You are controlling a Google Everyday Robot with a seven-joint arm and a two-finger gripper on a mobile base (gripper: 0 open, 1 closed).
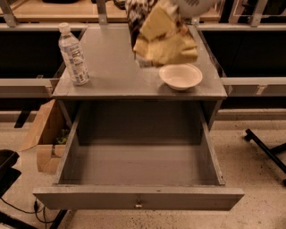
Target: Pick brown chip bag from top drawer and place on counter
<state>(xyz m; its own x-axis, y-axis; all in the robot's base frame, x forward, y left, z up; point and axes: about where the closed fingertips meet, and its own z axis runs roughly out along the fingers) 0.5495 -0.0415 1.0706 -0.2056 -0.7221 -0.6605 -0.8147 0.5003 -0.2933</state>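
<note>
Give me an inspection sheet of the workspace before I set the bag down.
Surface: counter, flat and grey.
Job's things: brown chip bag in the air over the counter's back half, not yet set down; top drawer pulled open, nothing seen inside.
Clutter: water bottle upright near the counter's left edge; white bowl front right, just below the bag.
Grippers: gripper at the picture's top edge, holding the bag.
Cables: black cable on the floor, lower left.
Surroundings: cardboard box left of the cabinet; black stand leg right.
</note>
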